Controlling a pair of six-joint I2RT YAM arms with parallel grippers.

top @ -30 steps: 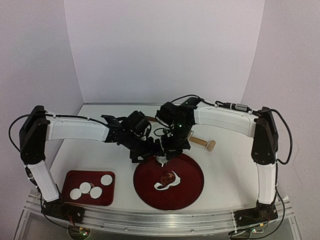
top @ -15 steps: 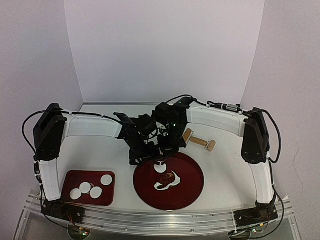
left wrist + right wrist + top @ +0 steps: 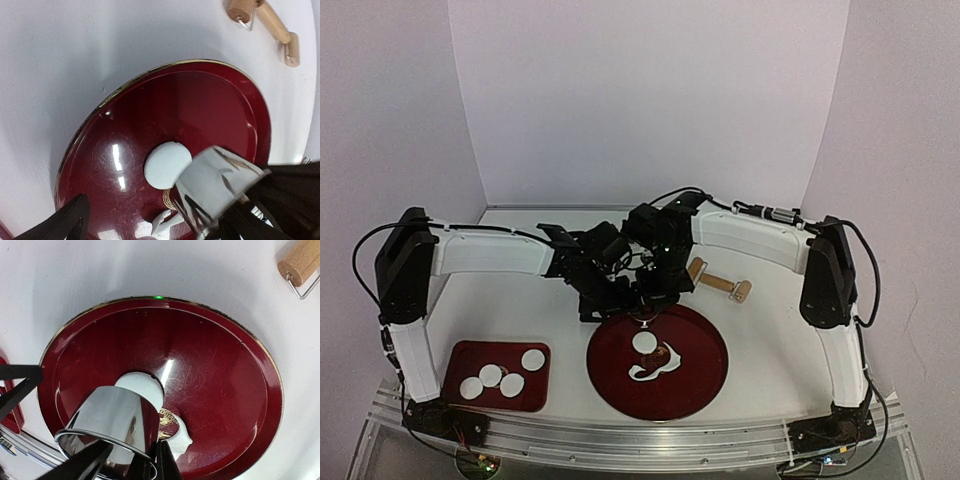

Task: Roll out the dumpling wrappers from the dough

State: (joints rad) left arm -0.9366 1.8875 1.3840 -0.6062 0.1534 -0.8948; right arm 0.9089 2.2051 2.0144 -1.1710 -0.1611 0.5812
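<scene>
A round white dumpling wrapper (image 3: pixel 644 342) lies on the red round plate (image 3: pixel 695 385), next to a ragged white dough piece (image 3: pixel 655 366). It also shows in the left wrist view (image 3: pixel 165 165) and the right wrist view (image 3: pixel 142 385). My right gripper (image 3: pixel 655 295) is shut on a small metal ring (image 3: pixel 112 422) and holds it just above the plate, beside the wrapper. My left gripper (image 3: pixel 608 300) hovers at the plate's far left edge, open and empty. One of its fingers (image 3: pixel 67 222) shows. Several more wrappers (image 3: pixel 512 384) lie on a red rectangular tray (image 3: pixel 460 355).
A wooden rolling pin (image 3: pixel 718 281) lies on the white table behind the plate, to the right. The tray stands at the near left. White walls close off the back and both sides.
The ring has lifted up and back off the plate, uncovering a cut round wrapper beneath it. The left arm has shifted a little beside the right gripper.
</scene>
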